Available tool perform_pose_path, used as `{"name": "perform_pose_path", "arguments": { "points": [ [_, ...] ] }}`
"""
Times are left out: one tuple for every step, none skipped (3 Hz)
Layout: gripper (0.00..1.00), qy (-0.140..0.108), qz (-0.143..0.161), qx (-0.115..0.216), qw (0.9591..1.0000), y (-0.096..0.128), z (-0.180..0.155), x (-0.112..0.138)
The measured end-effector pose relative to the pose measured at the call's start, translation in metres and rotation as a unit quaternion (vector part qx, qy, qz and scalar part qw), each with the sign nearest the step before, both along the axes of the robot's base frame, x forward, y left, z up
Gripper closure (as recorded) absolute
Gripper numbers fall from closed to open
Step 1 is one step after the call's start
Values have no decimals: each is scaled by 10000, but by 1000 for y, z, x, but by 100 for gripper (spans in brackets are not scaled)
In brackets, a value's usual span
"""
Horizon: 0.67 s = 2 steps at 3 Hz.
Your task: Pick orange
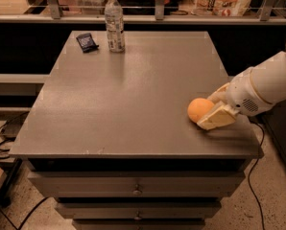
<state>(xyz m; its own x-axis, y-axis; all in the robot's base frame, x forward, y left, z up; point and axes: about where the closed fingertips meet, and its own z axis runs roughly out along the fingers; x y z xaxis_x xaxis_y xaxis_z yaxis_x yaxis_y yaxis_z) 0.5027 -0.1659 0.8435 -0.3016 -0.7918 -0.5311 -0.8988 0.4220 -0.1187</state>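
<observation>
The step in hand is the grasp itself: the reach looks complete and the lift is not yet done. The orange (199, 109) rests on the grey worktop (133, 95), well apart from the plastic bottle (114, 23), nearer the camera than the bottle and off to its right as the camera sees it. The claw (208, 110) sits low against the side of the orange that faces away from the bottle. It is only partly open, about the fruit's own width. One cream finger lies on the camera side of the orange and the other shows just behind it, so the fruit sits partly in the gap between them. Whether either one presses on the skin cannot be told. The white arm (263, 85) reaches in from farther out on that same side. A small dark packet (87, 42) lies just beside the bottle and plays no part.

The next move probably calls for a short advance toward the bottle so that the orange sits deeper between the jaws, then a firm, even closing. A smooth round fruit held only at the tips could roll or squirt out toward the bottle. A straight lift should follow only once the hold is sure.
</observation>
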Motion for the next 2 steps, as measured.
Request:
{"name": "perform_pose_path", "arguments": {
  "points": [
    [98,-5,0,51,10000,2,-1,2],
    [100,-6,0,51,10000,2,-1,2]
  ]
}}
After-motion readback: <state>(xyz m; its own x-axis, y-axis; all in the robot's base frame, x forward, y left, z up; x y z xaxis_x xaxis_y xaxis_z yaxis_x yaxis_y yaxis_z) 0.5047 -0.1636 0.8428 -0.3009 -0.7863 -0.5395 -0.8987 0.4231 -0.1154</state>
